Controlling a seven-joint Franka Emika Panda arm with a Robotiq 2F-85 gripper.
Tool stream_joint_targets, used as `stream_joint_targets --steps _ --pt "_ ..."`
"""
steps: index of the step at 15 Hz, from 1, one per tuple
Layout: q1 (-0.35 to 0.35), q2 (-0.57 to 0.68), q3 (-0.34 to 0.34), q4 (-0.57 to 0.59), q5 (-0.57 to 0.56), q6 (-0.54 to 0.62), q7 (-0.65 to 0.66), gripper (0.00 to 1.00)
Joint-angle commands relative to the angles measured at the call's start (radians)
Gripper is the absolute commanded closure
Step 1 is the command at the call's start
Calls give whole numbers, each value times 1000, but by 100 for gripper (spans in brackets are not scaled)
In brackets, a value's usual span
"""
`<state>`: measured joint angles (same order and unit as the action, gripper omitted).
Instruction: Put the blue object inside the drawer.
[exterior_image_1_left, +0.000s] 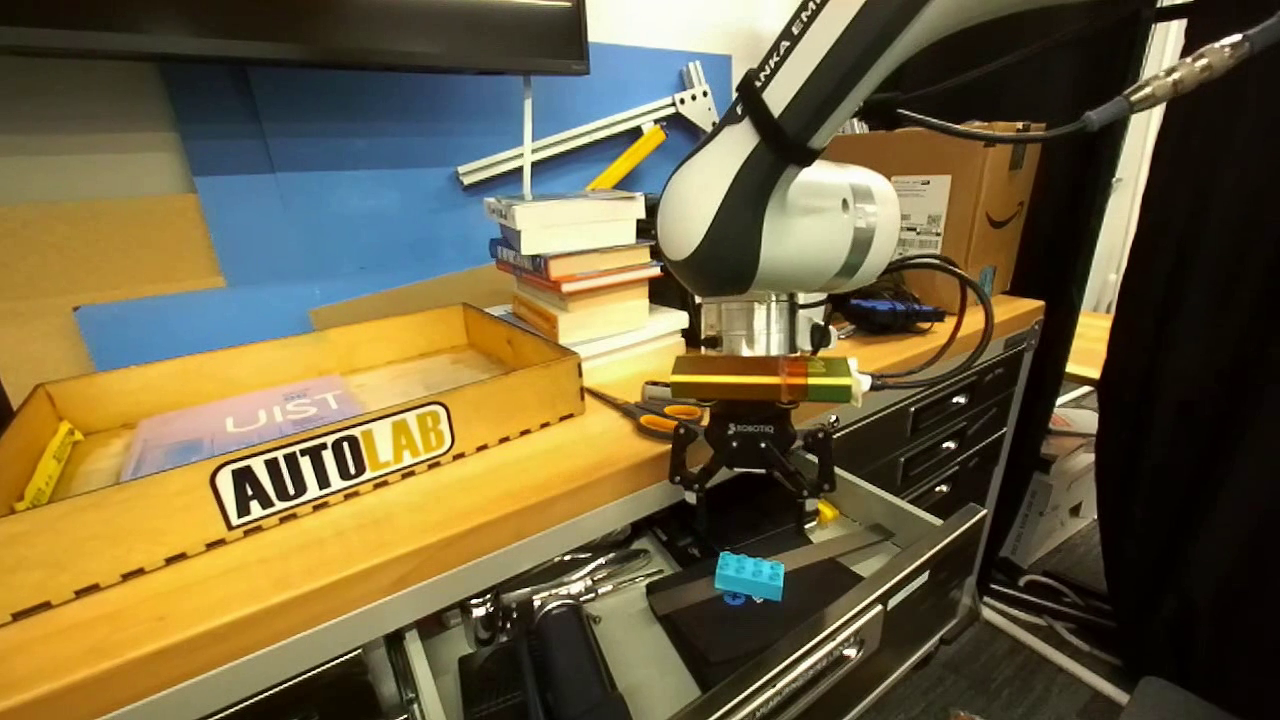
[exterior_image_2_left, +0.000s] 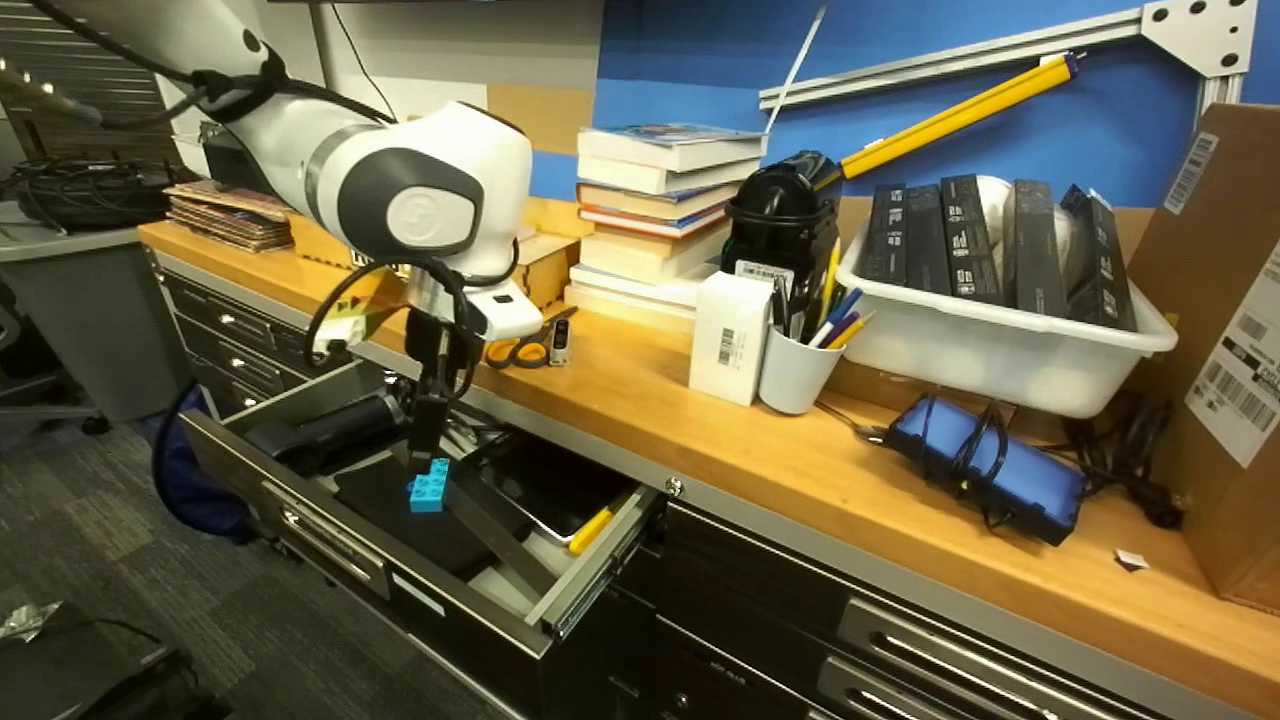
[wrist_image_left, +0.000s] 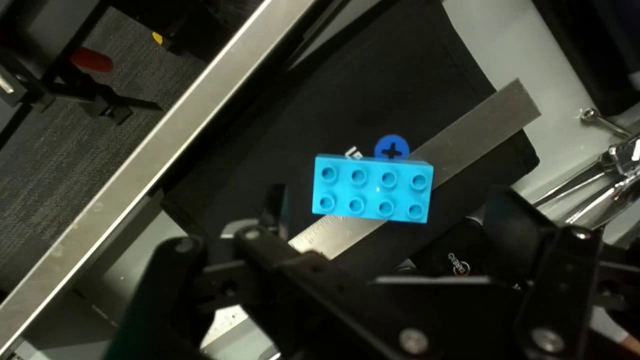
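Observation:
The blue object, a cyan toy brick with several studs, lies inside the open drawer in both exterior views (exterior_image_1_left: 750, 576) (exterior_image_2_left: 430, 487). In the wrist view the blue brick (wrist_image_left: 372, 190) rests studs up across a metal ruler and a black pouch. The black drawer (exterior_image_1_left: 900, 590) is pulled out; its pale front rim (wrist_image_left: 159, 150) crosses the wrist view's left side, and its front panel (exterior_image_2_left: 470, 615) shows too. My gripper (exterior_image_1_left: 755, 515) is open and empty, pointing down into the drawer. Its fingers (wrist_image_left: 389, 212) are wide apart, above and beside the brick, not around it.
The drawer also holds the black pouch (wrist_image_left: 380, 95), the ruler (wrist_image_left: 480, 120), shiny metal tools (wrist_image_left: 605, 185) and a yellow-handled tool (exterior_image_2_left: 590, 530). Scissors (exterior_image_1_left: 655, 415), a book stack (exterior_image_1_left: 580, 290) and a wooden AUTOLAB tray (exterior_image_1_left: 520, 400) stand on the worktop beside the arm.

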<state>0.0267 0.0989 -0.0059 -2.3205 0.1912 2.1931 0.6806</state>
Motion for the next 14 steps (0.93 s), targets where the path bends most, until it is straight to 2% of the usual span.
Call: stream_joint_targets --steps 1,4,6,9,11,14 --pt "11 -165 16 -148 -9 -46 -50 0" --pt "9 -255 29 -250 -23 -119 -119 0" --pt "7 -280 37 -277 -50 -203 -191 0" --pt "1 -195 41 -229 -75 -315 -256 0" --pt "-9 -110 35 -198 -83 -294 -224 0" --pt "-22 -7 12 -179 -48 -190 -209 0"
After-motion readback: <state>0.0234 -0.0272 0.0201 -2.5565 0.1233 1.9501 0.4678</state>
